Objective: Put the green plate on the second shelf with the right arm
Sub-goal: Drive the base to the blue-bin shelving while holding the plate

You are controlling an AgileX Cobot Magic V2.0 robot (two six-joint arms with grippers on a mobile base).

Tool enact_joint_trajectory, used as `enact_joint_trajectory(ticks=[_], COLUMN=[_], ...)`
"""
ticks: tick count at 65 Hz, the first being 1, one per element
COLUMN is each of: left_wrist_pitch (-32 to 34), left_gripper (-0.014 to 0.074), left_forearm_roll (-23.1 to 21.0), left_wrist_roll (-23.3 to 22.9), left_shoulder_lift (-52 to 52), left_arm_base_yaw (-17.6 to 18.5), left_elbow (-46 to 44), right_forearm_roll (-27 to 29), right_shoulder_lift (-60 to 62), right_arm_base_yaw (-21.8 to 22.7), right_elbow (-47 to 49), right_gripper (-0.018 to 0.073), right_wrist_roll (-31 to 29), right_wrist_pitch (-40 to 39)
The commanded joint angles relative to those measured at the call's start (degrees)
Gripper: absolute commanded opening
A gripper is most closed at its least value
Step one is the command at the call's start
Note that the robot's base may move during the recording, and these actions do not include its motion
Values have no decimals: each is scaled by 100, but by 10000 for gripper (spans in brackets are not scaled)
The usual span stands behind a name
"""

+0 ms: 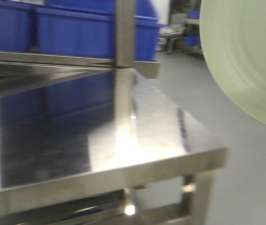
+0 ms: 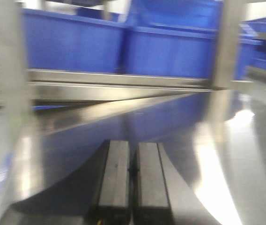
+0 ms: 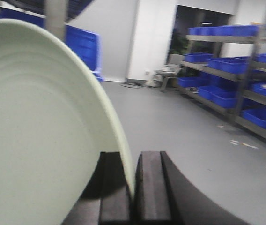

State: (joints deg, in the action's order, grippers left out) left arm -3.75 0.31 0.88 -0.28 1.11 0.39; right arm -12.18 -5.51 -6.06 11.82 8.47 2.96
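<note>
Left gripper (image 2: 133, 187): fingers pressed together, empty, over the steel shelf (image 1: 137, 117). Right gripper (image 3: 134, 192): clamped on the rim of the green plate (image 1: 245, 56), held on edge in the air beyond the shelf's right side; the shelf lies to the plate's left.

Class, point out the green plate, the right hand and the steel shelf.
green plate (image 3: 39, 131): right wrist view, its inner face.
right hand (image 3: 134, 161): right wrist view, between its fingertips.
steel shelf (image 1: 137, 126): front view, bare top surface.
</note>
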Motion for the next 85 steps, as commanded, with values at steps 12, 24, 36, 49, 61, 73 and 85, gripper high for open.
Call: enact_joint_trajectory(ticks=[12, 24, 36, 49, 61, 73, 85], left_wrist_pitch=[493, 493, 493, 493, 493, 493, 493], left_gripper=[130, 130, 130, 130, 130, 130, 130], left_forearm_roll=[3, 3, 3, 3, 3, 3, 3], left_wrist_roll=[-8, -8, -8, -8, -8, -8, -8], left_shoulder_lift=[-79, -79, -79, -79, -79, -79, -79], left_arm_base_yaw=[45, 45, 45, 45, 45, 45, 45], left_elbow=[240, 240, 240, 240, 240, 240, 240], right_forearm_roll=[45, 45, 45, 45, 45, 45, 45], right_shoulder_lift=[-104, -104, -104, -104, -104, -104, -104], right_arm_base_yaw=[17, 17, 17, 17, 17, 17, 17], right_elbow=[190, 190, 190, 190, 190, 190, 190], right_gripper=[53, 53, 53, 53, 53, 53, 53], right_wrist_roll=[33, 33, 33, 33, 33, 33, 33], right_wrist_pitch=[-638, -638, -638, -638, -638, -638, -638])
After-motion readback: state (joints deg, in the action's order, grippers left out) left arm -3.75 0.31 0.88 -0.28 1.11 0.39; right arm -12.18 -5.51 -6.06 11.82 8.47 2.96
